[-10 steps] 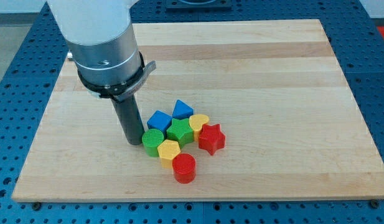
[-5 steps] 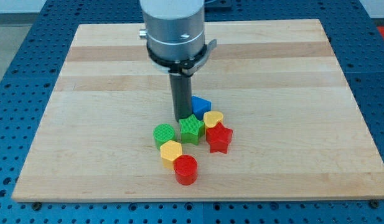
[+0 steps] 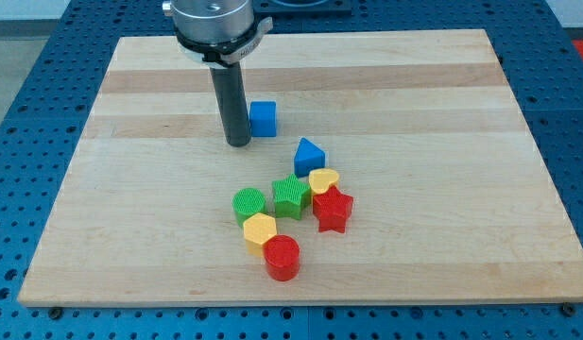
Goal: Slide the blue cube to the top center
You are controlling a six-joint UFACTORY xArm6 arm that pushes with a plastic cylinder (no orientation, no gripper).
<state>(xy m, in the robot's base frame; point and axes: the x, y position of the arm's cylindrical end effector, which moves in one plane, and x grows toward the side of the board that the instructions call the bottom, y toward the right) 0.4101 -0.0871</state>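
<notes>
Findings at this moment: my tip (image 3: 238,144) rests on the wooden board (image 3: 442,236), just to the left of the blue cube (image 3: 263,119) and slightly nearer than it; whether rod and cube touch cannot be told from this angle. There is no hand to open or close: the arm ends in a plain rod that grips nothing and can only push.

The blue cube sits alone, a little left of the board's centre line and in the far half, well apart from the other blocks. The cluster lies nearer: a blue triangular block (image 3: 309,154), a green star-like block (image 3: 290,196), a green cylinder (image 3: 248,204), a yellow heart (image 3: 324,181), a red star (image 3: 333,210), a yellow hexagonal block (image 3: 259,230) and a red cylinder (image 3: 282,257).

Assessment: the cube appears small, rigid and light, likely to slide freely on the smooth wood. Its flat faces give good contact; an off-centre push would probably turn it. Contact is best made at the middle of its near face, to drive it toward the far centre edge.
</notes>
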